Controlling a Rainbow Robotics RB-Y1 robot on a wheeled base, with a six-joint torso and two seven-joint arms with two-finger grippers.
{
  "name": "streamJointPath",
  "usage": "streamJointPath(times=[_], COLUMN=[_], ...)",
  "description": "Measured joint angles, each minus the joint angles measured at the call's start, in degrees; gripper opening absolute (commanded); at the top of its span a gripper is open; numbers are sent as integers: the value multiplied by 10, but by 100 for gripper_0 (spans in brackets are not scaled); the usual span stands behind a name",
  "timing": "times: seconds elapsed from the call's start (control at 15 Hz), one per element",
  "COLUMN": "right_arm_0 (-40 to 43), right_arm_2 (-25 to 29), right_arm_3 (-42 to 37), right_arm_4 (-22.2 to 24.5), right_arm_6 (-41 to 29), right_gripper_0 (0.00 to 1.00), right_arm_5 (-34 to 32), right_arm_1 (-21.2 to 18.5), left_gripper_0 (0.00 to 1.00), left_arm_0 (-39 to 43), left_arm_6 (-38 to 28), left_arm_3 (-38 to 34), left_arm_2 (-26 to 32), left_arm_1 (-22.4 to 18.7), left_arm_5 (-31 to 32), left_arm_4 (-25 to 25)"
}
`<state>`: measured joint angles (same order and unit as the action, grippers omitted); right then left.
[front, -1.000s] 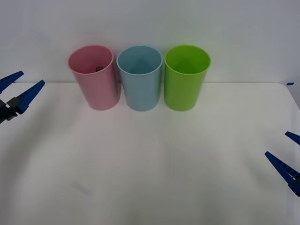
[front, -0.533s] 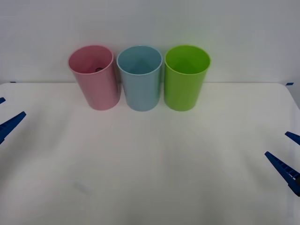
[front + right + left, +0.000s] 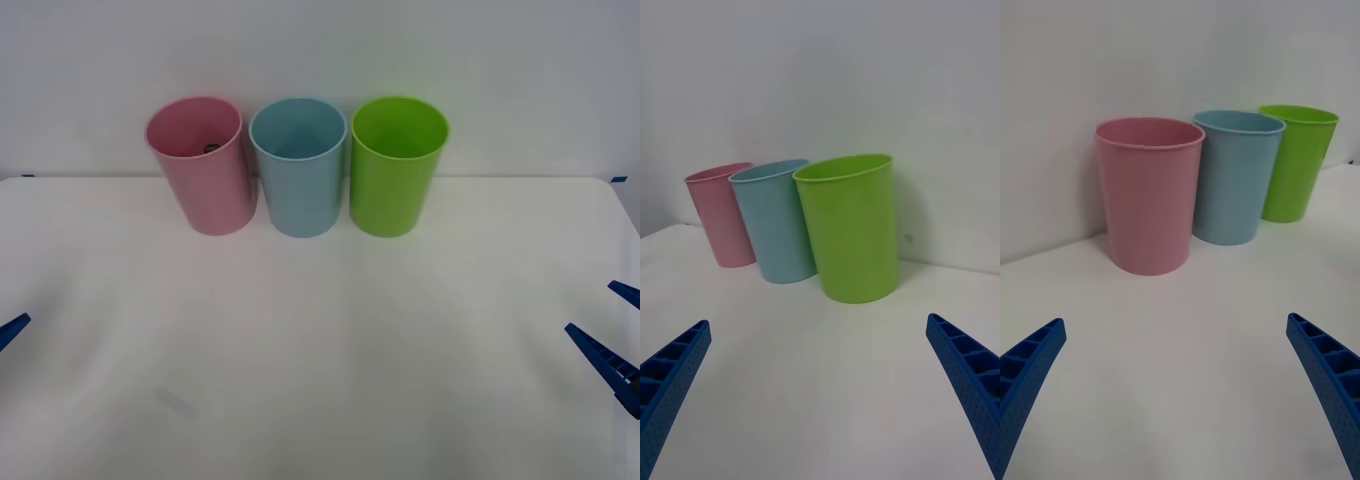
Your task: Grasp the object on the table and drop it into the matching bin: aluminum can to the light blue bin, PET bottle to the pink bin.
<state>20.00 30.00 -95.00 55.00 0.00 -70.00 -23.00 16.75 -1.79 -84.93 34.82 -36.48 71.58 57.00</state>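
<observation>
The bottle (image 3: 211, 148) sits down inside the pink bin (image 3: 203, 170); from the front, just a small dark spot of it peeks over the far inner wall below the rim, so which way its long axis runs cannot be told. Nothing lies loose on the white worktop (image 3: 320, 340), and by the look of it the drop is done, leaving no grasp to make. Both sets of fingers are well above the worktop at the left and right sides, well apart from the bins and pointing toward them. The left gripper (image 3: 1180, 390) has its blue ribbed fingers (image 3: 1030, 367) spread wide with nothing between them, and the pink bin stands straight ahead of that gap, so this arm is the nearer one to the bottle. The right gripper (image 3: 820, 390) is likewise spread wide and empty; ahead of its gap stands the lime green bin (image 3: 854, 225), with the light blue bin (image 3: 776, 219) and then the pink one farther off to the side. Counted: one bottle, one pink bin, one light blue bin, one green bin, the three upright in a row with neighbours touching or nearly so, and two grippers.
</observation>
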Motion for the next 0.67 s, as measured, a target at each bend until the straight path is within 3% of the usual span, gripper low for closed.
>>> streamJointPath(times=[0.67], right_arm_0=[0], right_arm_2=[0], right_arm_3=[0], right_arm_4=[0], right_arm_6=[0], right_gripper_0=[100], right_arm_5=[0], right_arm_1=[0], left_gripper_0=[100], left_arm_0=[36], left_arm_6=[26], left_arm_3=[-1], left_arm_2=[-36], left_arm_1=[0], left_arm_5=[3], left_arm_4=[0])
